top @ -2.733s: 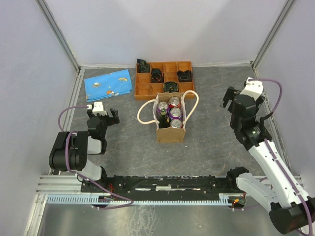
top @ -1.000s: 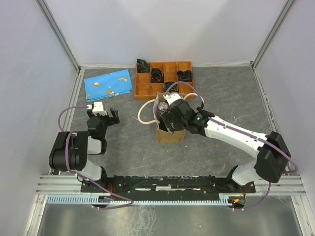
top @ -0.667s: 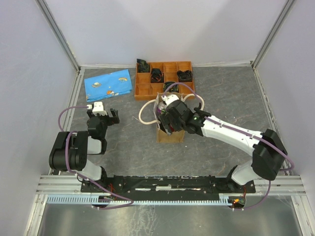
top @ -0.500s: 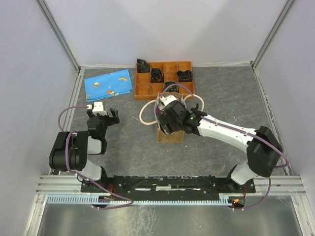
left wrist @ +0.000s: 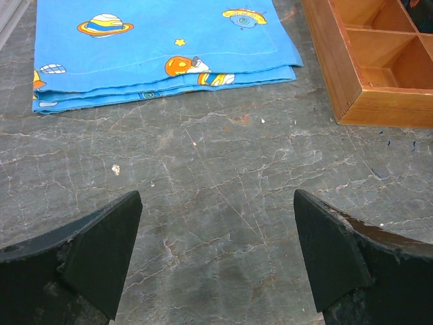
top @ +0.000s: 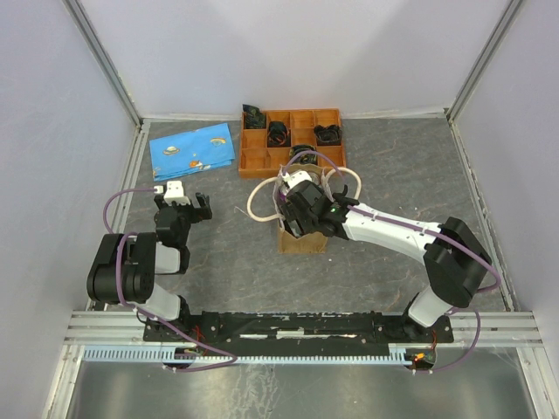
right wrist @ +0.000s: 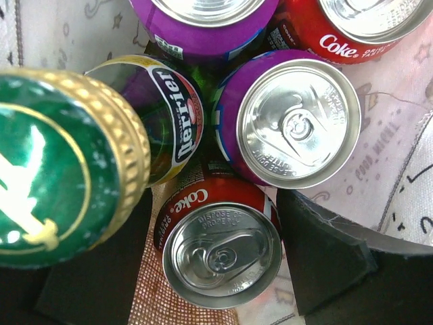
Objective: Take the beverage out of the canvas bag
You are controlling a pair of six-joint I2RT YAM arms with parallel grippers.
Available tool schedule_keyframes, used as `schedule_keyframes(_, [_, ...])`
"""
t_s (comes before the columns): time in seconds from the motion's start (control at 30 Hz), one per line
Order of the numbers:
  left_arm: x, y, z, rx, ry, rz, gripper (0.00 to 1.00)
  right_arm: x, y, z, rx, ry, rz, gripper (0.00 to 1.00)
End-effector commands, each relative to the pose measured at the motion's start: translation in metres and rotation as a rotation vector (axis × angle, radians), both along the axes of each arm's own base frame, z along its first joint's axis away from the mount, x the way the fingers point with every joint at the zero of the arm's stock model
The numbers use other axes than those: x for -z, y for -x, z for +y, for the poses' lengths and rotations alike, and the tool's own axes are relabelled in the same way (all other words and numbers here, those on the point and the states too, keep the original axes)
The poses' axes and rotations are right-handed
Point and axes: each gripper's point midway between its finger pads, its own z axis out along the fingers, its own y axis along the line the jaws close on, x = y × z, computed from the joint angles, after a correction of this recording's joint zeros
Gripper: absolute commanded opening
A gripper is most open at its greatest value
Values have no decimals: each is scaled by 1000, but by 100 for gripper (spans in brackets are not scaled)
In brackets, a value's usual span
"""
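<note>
Far left, a folded blue space-print cloth (left wrist: 155, 40) lies on the grey surface (left wrist: 216, 156). Near it the left pincer (left wrist: 216, 223) hovers, jaws apart. At centre the canvas bag (top: 301, 240) stands upright, just near of a wooden compartment tray (top: 253, 161). The right pincer (right wrist: 216, 230) reaches inside, jaws straddling a Coke can (right wrist: 223, 261) beside a Perrier bottle (right wrist: 162, 115); I cannot tell whether they press it.

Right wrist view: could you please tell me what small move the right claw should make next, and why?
Probably close the right claw on the lower red cola can: its fingers stand either side of that can inside the bag, a gap shows on one side, and nothing is lifted yet.
</note>
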Motion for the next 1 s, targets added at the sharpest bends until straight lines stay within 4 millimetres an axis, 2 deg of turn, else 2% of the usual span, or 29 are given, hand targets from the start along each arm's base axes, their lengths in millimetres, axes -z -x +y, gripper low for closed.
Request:
schedule_keyframes(0.0, [-13,-4,2,0,-37,-47,99,30,36,-23,19,84,144,83])
schedule_keyframes(0.17, [-13,-4,2,-1,-37,-47,99,31,40,-30,30,104,153,91])
schedule_keyframes(0.33, [-12,-4,2,-1,-38,-45,99,38,43,-32,37,112,170,89])
schedule_keyframes(0.43, [-12,-4,2,-2,-38,-47,99,38,44,-31,35,109,172,75])
schedule_keyframes(0.53, [-12,-4,2,0,-37,-46,99,37,43,-31,31,112,172,54])
schedule_keyframes(0.6, [-12,-4,2,0,-37,-46,99,37,43,-32,29,119,172,32])
schedule_keyframes(0.63, [-13,-4,1,0,-38,-48,99,35,42,-32,29,124,168,15])
schedule_keyframes(0.67, [-12,-4,2,0,-38,-47,99,33,40,-33,29,132,162,2])
schedule_keyframes(0.8, [-12,-4,2,-1,-38,-47,99,13,30,-30,18,133,107,0])
schedule_keyframes(0.97, [-12,-4,2,-1,-37,-47,99,-36,6,-22,10,71,-50,0])
